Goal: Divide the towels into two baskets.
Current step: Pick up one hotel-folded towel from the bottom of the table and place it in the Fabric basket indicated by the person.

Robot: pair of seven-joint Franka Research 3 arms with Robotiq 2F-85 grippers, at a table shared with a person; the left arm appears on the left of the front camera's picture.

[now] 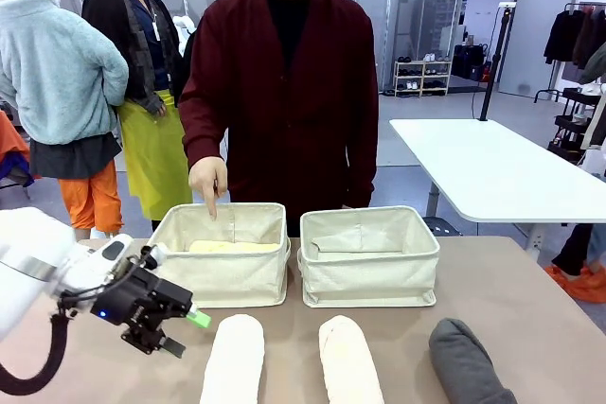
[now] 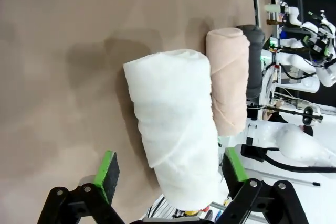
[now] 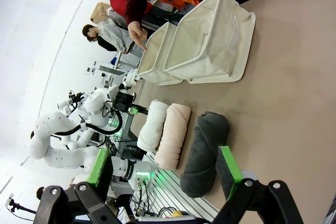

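Left gripper (image 1: 186,333) spread wide, empty, white towel roll (image 1: 234,361) just beside it at 4 o'clock, right gripper (image 3: 164,165) spread, empty, dark grey towel (image 3: 205,153) in view

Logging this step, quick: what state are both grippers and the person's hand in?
Left gripper: open, empty.
Right gripper: open, empty.
Person's hand: pointing into left basket.

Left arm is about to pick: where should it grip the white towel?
Grip the white towel mid-length, from above, the open left gripper straddling its long sides. It lies flat, a soft roll; the cream-pink towel beside it leaves a gap for one finger.
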